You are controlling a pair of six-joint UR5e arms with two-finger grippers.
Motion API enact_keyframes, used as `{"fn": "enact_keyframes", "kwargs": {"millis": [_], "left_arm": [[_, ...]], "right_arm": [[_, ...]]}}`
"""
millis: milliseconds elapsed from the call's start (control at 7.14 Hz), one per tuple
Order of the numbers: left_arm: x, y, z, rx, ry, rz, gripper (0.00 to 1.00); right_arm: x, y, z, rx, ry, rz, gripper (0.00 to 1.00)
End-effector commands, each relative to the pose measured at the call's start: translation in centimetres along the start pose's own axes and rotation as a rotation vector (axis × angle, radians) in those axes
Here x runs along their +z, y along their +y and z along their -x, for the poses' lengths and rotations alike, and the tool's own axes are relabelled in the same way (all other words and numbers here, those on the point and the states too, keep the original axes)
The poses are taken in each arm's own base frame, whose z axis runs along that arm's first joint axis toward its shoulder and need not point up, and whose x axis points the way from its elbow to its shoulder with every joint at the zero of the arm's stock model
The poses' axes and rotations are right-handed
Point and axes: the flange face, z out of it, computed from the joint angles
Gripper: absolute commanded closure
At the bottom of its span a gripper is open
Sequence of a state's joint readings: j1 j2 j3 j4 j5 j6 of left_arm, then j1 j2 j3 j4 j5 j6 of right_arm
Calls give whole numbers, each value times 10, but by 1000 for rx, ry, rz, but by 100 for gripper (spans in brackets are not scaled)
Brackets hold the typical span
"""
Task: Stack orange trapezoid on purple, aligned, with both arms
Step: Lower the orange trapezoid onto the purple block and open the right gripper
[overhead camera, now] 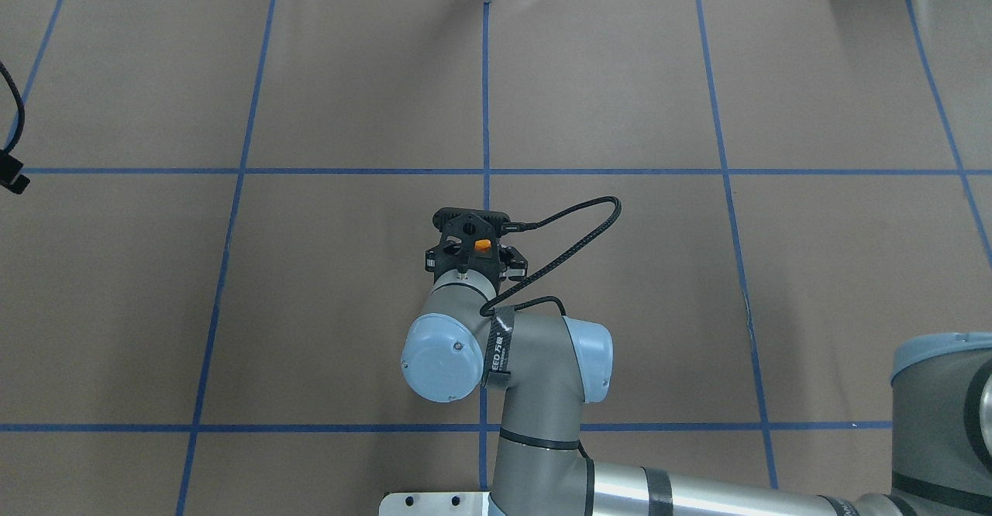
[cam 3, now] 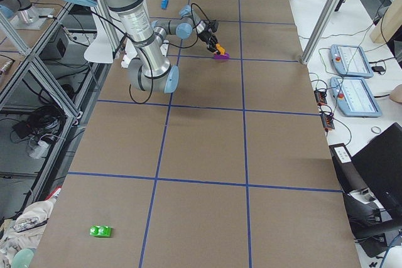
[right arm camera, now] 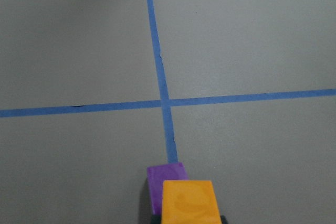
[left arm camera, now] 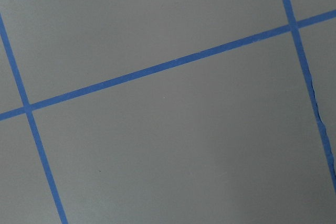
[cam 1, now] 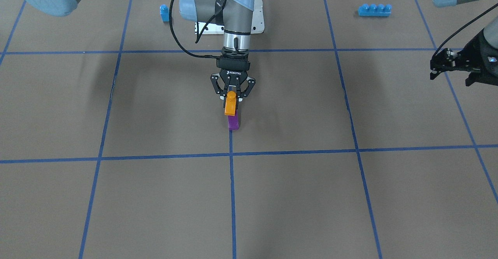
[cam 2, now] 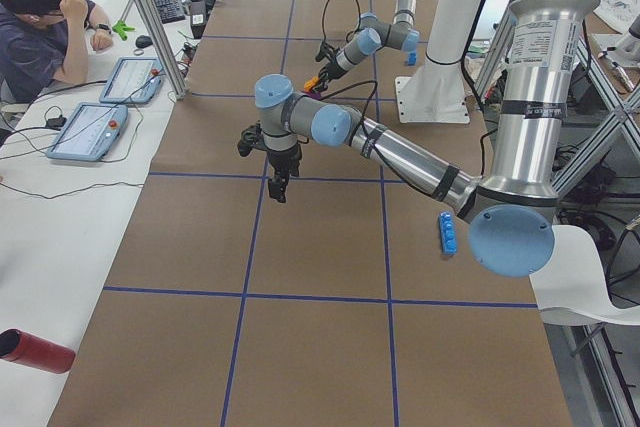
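My right gripper [cam 1: 232,97] points down at the table's middle, shut on the orange trapezoid [cam 1: 230,104]. The orange brick is right over the purple wedge [cam 1: 233,123], which lies on the table at a blue tape line. In the right wrist view the orange brick [right arm camera: 189,202] overlaps the near end of the purple brick [right arm camera: 165,174]; I cannot tell whether they touch. From overhead only the orange stud [overhead camera: 482,244] shows through the gripper, and the purple brick is hidden. My left gripper [cam 1: 432,69] hovers far off at the table's side, holding nothing; it is open.
A small blue one-stud brick [cam 1: 164,12] and a long blue brick [cam 1: 374,10] lie near the robot's base. A green brick [cam 3: 100,231] lies at the right end. A red cylinder [cam 2: 35,350] lies on the side bench. Blue tape lines grid the brown table.
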State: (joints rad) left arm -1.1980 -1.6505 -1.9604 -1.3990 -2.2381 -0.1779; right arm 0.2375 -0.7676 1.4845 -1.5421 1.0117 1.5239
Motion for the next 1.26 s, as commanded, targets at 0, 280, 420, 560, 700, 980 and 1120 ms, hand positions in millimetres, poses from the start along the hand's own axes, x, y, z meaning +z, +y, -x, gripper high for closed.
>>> {"fn": "enact_keyframes", "kwargs": {"millis": [0,280,420,560,700,980,1120], "left_arm": [[0,0,0,0,0,0,0],[0,0,0,0,0,0,0],[-1,0,0,1,0,-1,0],[-1,0,-1,0,0,-2,0],[-2,0,-1,-2,1,-4,0],[-5,1,-4,-7,2,-11,0],[-5,1,-4,-7,2,-11,0]], "right_arm": [[-1,5,0,-4,0,0,100],[0,6,0,-22,3,1,21],[1,6,0,-22,5,3,1],[1,3,0,-22,4,6,0],[0,-3,0,-18,1,8,0],[-1,-51,-7,-13,-20,98,0],[8,-91,-23,-21,-7,205,0]]}}
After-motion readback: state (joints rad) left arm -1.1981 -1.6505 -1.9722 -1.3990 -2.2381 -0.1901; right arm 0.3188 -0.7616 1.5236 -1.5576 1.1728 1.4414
